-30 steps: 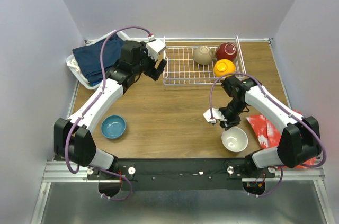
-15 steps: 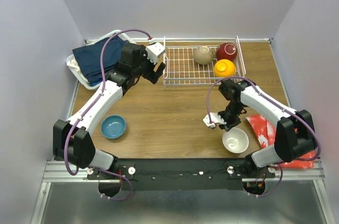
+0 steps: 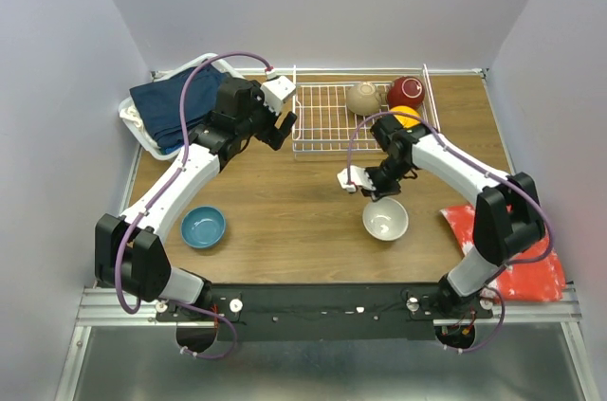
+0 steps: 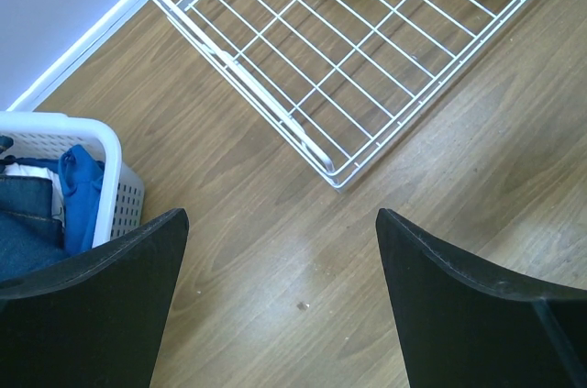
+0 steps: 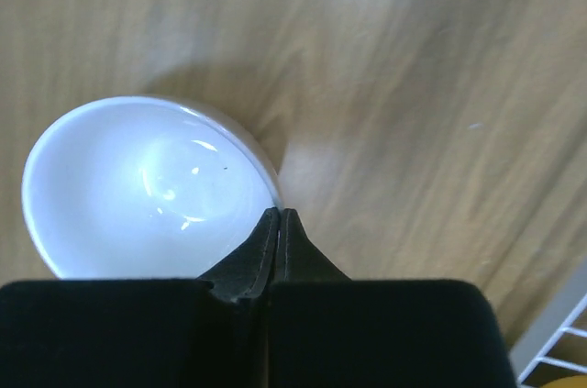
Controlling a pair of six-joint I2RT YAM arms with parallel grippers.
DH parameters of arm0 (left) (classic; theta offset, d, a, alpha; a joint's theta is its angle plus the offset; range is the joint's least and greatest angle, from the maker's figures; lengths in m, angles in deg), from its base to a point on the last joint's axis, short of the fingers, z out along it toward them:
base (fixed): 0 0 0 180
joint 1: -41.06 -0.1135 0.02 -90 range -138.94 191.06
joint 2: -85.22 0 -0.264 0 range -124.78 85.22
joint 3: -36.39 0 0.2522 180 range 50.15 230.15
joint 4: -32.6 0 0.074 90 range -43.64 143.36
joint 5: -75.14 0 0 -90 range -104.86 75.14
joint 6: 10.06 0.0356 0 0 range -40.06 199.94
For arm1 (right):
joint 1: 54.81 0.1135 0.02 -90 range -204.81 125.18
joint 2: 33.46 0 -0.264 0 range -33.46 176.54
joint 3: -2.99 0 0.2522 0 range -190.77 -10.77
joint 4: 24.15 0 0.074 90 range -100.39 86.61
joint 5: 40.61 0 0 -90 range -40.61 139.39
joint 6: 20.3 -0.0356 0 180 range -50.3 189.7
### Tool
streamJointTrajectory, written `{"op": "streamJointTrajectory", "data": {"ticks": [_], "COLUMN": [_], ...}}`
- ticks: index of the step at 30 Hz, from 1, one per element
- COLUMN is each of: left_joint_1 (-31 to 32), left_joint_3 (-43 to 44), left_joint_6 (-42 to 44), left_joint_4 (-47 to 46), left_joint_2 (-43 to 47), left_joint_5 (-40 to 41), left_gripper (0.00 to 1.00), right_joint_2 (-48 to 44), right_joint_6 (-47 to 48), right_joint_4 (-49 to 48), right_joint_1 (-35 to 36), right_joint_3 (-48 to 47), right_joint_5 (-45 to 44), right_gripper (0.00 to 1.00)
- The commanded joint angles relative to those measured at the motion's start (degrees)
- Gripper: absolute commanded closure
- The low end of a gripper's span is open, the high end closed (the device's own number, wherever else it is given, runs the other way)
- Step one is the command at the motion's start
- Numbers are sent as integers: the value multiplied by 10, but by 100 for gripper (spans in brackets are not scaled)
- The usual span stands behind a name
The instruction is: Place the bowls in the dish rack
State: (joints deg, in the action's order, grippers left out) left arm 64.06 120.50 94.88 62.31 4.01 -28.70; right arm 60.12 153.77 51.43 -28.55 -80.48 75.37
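A white bowl (image 3: 385, 221) sits right of the table's middle, and my right gripper (image 3: 378, 194) is shut on its rim. The right wrist view shows the black jaws (image 5: 279, 214) pinched together on the edge of the white bowl (image 5: 138, 186). The white wire dish rack (image 3: 322, 121) at the back holds a cream bowl (image 3: 363, 99), a maroon bowl (image 3: 406, 92) and an orange bowl (image 3: 406, 115) that my right arm partly hides. A blue bowl (image 3: 203, 227) lies at the near left. My left gripper (image 3: 283, 126) hangs open beside the rack's left end (image 4: 303, 49), holding nothing (image 4: 280, 223).
A white plastic basket (image 3: 133, 126) with dark blue cloth (image 3: 175, 102) stands at the back left, close to my left arm. A red patterned cloth (image 3: 503, 249) lies at the near right. Walls close in the table on three sides.
My right gripper closed on the white bowl's rim and moved left and toward the rack, taking the bowl with it. The left arm barely moved.
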Motion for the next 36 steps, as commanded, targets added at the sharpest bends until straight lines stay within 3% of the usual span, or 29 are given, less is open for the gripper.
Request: {"op": "streamJointTrajectory", "data": {"ticks": [1,4,8,14,21,33,36], "left_joint_1": [2,2,2,2,2,2,2], "left_joint_3": [4,6,9,1,9,0,-5], "left_joint_6": [2,1,3,0,-5,-4,-6], "left_joint_4": [-4,-2,-1,-13,-13,-16,-17], "left_joint_2": [-3,-3,2,1,-10,-15,-13], "left_joint_5": [7,7,9,8,0,1,1], "left_gripper": [8,7,7,7,7,7,7], "right_joint_2": [46,57,-5,-108,-124,-142,-153], "right_joint_6": [-95,-146,-179,-176,-92,12,14], "right_joint_4": [-120,-143,-145,-102,70,119,95], "right_joint_1": [27,34,31,33,32,32,32], "right_joint_3": [-39,-54,-39,1,24,108,134], "right_joint_5": [22,0,-28,-1,15,-20,-24], "right_gripper": [86,66,63,62,62,61,61]}}
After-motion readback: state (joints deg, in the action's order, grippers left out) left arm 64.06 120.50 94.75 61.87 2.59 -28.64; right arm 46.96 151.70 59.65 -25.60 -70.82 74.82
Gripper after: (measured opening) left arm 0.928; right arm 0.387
